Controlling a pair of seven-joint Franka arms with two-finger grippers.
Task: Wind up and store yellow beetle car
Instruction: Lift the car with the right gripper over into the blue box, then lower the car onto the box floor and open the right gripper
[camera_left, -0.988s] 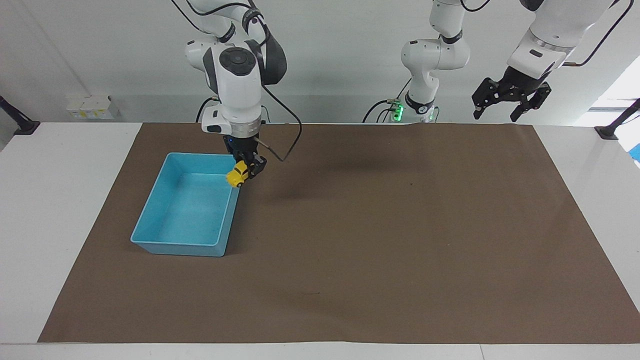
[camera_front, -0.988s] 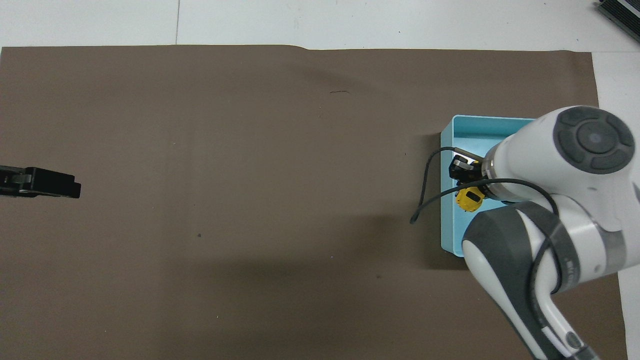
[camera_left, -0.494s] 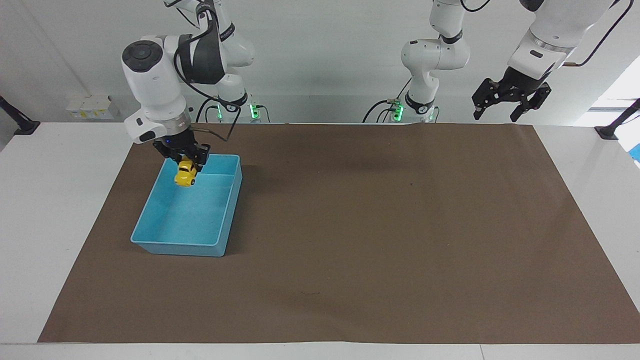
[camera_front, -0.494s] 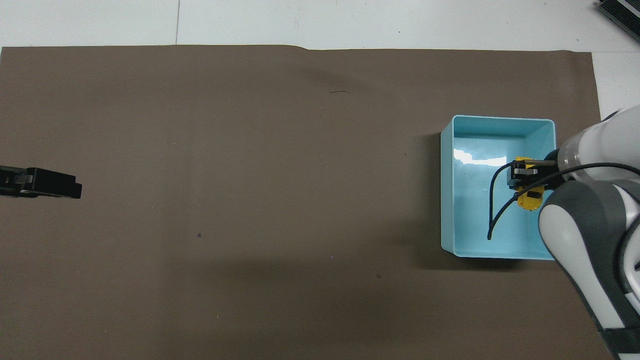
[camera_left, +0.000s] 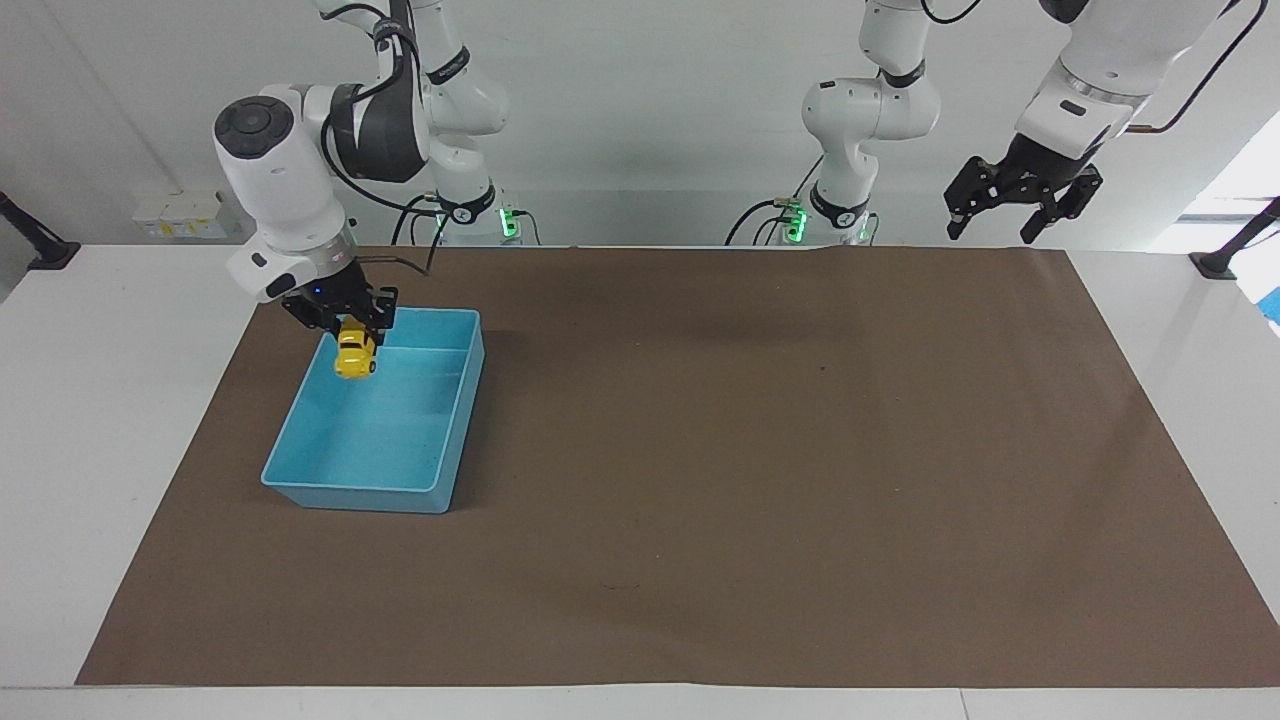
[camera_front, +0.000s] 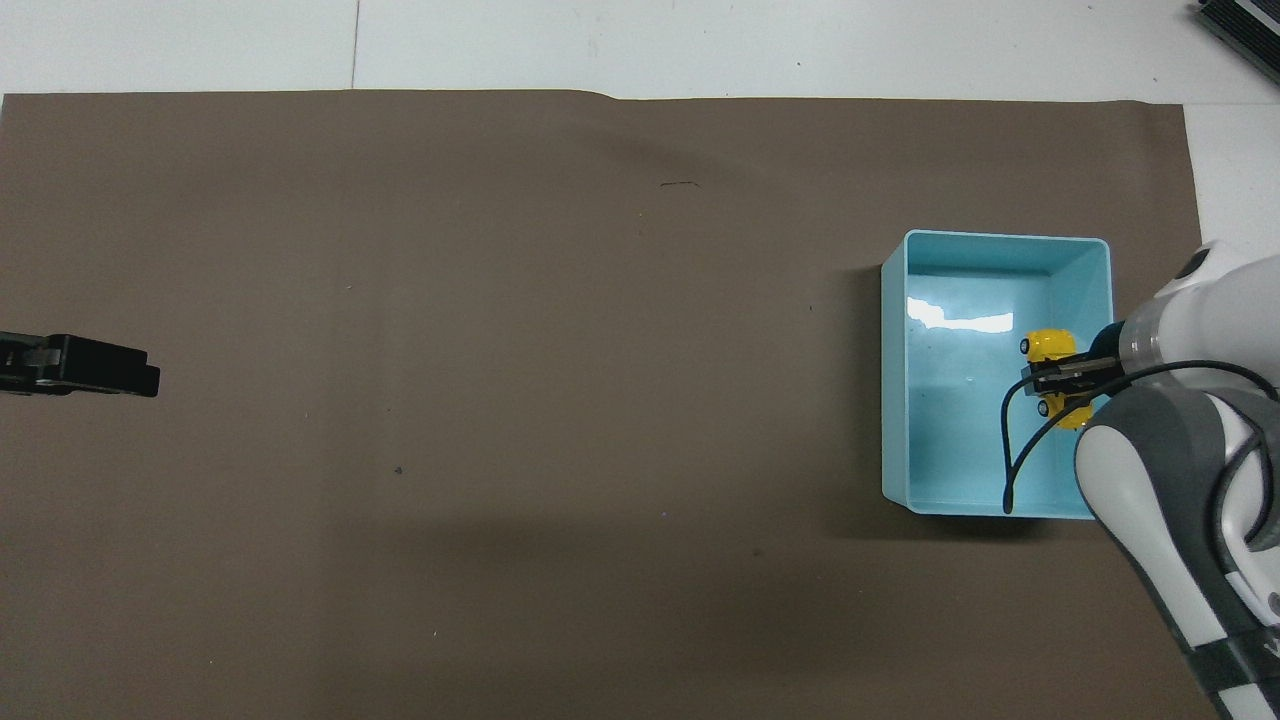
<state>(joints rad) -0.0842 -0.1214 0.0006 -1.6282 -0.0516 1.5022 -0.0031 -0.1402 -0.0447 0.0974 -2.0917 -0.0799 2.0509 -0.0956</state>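
Note:
The yellow beetle car (camera_left: 355, 354) hangs in my right gripper (camera_left: 351, 336), which is shut on it. The car is held in the air, roughly level, over the part of the blue tray (camera_left: 455, 432) that is nearer to the robots. In the overhead view the car (camera_front: 1050, 346) shows over the tray (camera_front: 893, 400), partly covered by the right gripper (camera_front: 1062, 382). My left gripper (camera_left: 1003, 226) is open and empty. It waits raised over the table edge at the left arm's end, and shows in the overhead view (camera_front: 105, 366).
A brown mat (camera_left: 760, 450) covers most of the white table (camera_left: 120, 400). The tray stands on it toward the right arm's end. A black cable (camera_front: 1010, 460) hangs from the right wrist over the tray.
My right gripper has carried the car from over the tray's rim to over the tray's inside, toward the right arm's end. The left arm has not moved.

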